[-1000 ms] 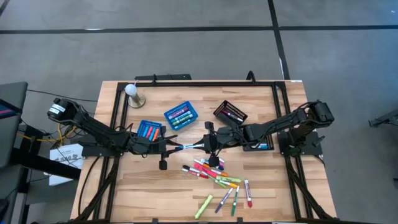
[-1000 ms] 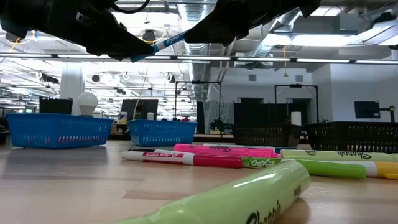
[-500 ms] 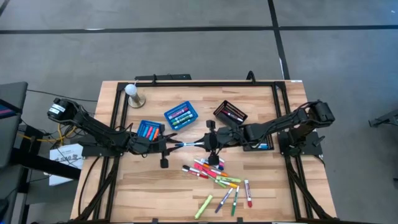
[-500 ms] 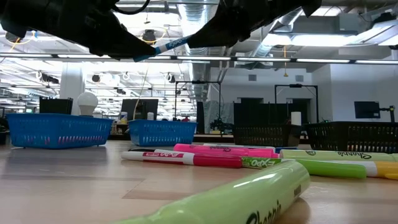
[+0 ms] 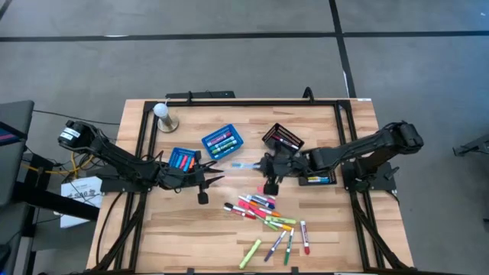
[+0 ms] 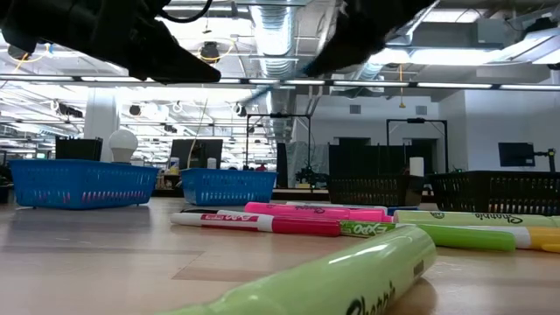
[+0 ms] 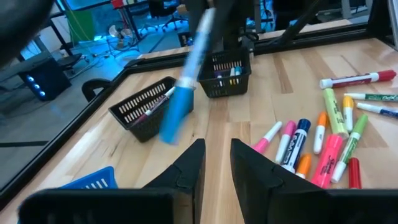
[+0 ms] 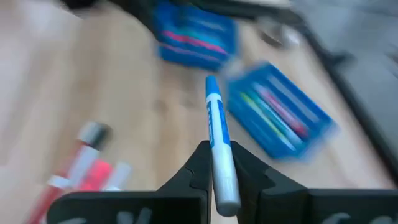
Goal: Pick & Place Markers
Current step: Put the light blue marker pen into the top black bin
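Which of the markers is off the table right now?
The blue marker clamped in the right gripper; every other marker lies on the table or in a basket.

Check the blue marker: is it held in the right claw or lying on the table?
Held. The right claw is shut on the blue marker, whose capped end sticks out past its fingers above the table.

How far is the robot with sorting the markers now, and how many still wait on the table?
Done: some markers already lie in the two blue baskets and the black mesh baskets.

In hand: the right gripper is shut on a blue marker, held above the table. The left gripper holds nothing; its fingers stand a little apart.

Left: over a dozen loose markers lie on the table, near its front.
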Controlling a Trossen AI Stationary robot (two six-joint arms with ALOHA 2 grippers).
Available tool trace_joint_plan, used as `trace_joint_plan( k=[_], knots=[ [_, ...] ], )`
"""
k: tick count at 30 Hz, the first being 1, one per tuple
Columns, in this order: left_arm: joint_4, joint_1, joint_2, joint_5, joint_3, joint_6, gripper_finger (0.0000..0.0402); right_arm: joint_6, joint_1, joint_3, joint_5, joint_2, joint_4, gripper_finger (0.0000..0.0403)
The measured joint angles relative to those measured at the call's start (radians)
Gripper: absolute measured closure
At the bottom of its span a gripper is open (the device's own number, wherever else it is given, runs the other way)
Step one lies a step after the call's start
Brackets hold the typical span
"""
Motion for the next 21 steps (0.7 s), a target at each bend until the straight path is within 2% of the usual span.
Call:
trace_joint_plan(
  k=[3, 5, 8, 11, 16, 21],
  knots=[
    [-0.002, 0.0, 0.0, -0.001, 0.0, 0.0, 0.0329, 0.139, -0.004, 0.0, 0.179, -0.043, -0.234, 0.0374],
    [-0.002, 0.0, 0.0, -0.001, 0.0, 0.0, 0.0329, 0.272, -0.014, 0.0, 0.258, -0.067, -0.406, 0.0367],
    [-0.002, 0.0, 0.0, -0.001, 0.0, 0.0, 0.0329, 0.49, -0.041, 0.0, 0.285, -0.082, -0.645, 0.0369],
    [-0.002, 0.0, 0.0, -0.001, 0.0, 0.0, 0.0329, 0.674, -0.078, -0.007, 0.276, -0.082, -0.808, 0.0381],
    [-0.001, 0.0, 0.0, 0.0, 0.0, 0.0, 0.0329, 0.69, -0.14, -0.061, 0.211, -0.083, -0.796, 0.0372],
    [-0.001, 0.0, 0.0, 0.0, 0.0, 0.0, 0.0329, 0.573, -0.187, -0.108, 0.13, -0.082, -0.633, 0.035]
  ],
)
